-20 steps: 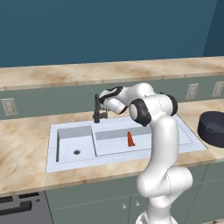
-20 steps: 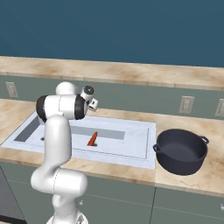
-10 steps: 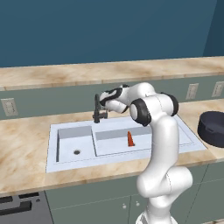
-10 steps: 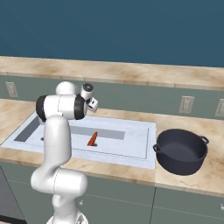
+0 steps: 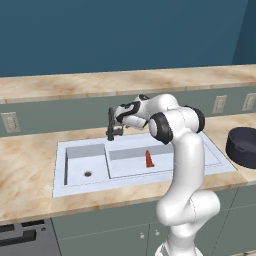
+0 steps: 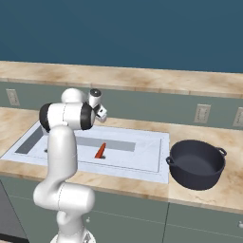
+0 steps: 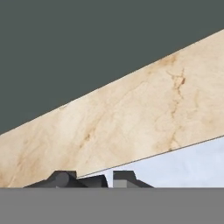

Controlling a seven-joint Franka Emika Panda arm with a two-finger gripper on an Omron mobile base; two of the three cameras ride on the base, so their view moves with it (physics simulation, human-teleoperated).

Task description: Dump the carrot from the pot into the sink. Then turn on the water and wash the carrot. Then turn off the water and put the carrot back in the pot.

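The small orange-red carrot lies in the wider basin of the pale sink. No stream runs from the black faucet. My gripper hovers right beside the faucet's top, at the back edge of the sink, jaws apart with nothing held. Whether it touches the faucet I cannot tell. The dark pot stands upright on the counter to the right of the sink, and it looks empty in the right base view.
Beige marble counter surrounds the sink. Behind it rises a grey-green backsplash with outlets, topped by a raised ledge. The narrower basin has a drain hole.
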